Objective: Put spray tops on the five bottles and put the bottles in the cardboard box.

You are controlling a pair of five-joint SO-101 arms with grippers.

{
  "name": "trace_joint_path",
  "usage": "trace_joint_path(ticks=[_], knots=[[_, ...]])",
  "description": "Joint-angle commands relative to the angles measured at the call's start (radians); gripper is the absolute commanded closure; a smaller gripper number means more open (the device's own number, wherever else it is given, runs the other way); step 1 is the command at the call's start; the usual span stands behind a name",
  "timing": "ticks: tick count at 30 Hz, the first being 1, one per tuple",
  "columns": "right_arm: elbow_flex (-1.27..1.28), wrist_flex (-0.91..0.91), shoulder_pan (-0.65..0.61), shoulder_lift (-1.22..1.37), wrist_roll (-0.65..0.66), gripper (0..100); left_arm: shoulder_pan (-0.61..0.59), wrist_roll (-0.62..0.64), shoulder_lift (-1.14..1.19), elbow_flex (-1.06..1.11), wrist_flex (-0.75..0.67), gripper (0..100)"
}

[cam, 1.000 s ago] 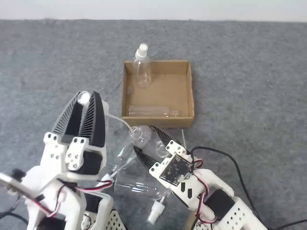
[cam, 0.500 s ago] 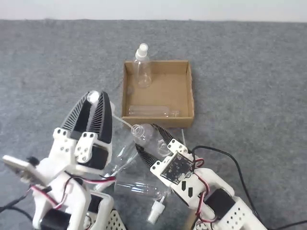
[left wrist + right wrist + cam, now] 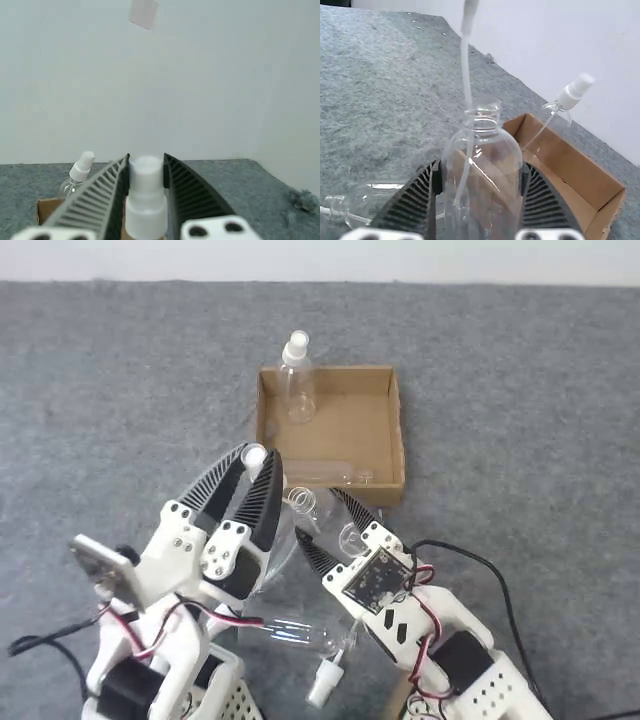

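From above, my left claw (image 3: 256,460) has swung over the last second from out to the left to just short of the cardboard box's (image 3: 396,430) near-left corner. It is closed on a white spray top (image 3: 254,453). My right claw (image 3: 318,520) has barely shifted. It is clamped round the open bottle (image 3: 312,515), just in front of the box's near wall. A capped bottle (image 3: 297,380) stands upright in the box's far-left corner. A second bottle (image 3: 310,472) lies flat along the near wall inside. A third bottle (image 3: 290,632), its sprayer off, lies on the tabletop (image 3: 520,360) near the near edge.

At my left wrist, both fingers (image 3: 187,187) of the left claw (image 3: 146,165) press the sides of the spray top (image 3: 146,197), which stands upright with its head up. The capped bottle (image 3: 79,172) shows beyond.

At my right wrist comes what the high view hides: the dip tube (image 3: 466,95) hangs straight down through the open bottle's (image 3: 480,170) neck and into its body. The bottle stands upright in the right claw (image 3: 479,185), mouth up and long axis vertical. The box (image 3: 570,172) and the capped bottle (image 3: 562,102) are behind it. An uncapped bottle (image 3: 362,200) lies on its side beside the claw.
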Motion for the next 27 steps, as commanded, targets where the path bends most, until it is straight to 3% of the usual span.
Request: trace_joint_path(ticks=[1,7,16,27], knots=[[0.020,-0.028,0.019,-0.022,0.006,94.0,0.006,-0.041,-0.012,0.004,-0.028,98],[0.020,-0.028,0.019,-0.022,0.006,94.0,0.018,-0.049,-0.012,0.025,-0.028,98],[0.018,-0.028,0.021,-0.022,0.006,94.0,0.167,-0.129,-0.012,0.090,-0.029,98],[0.008,-0.019,0.021,-0.022,0.006,94.0,0.169,-0.130,-0.012,0.111,-0.035,95]])
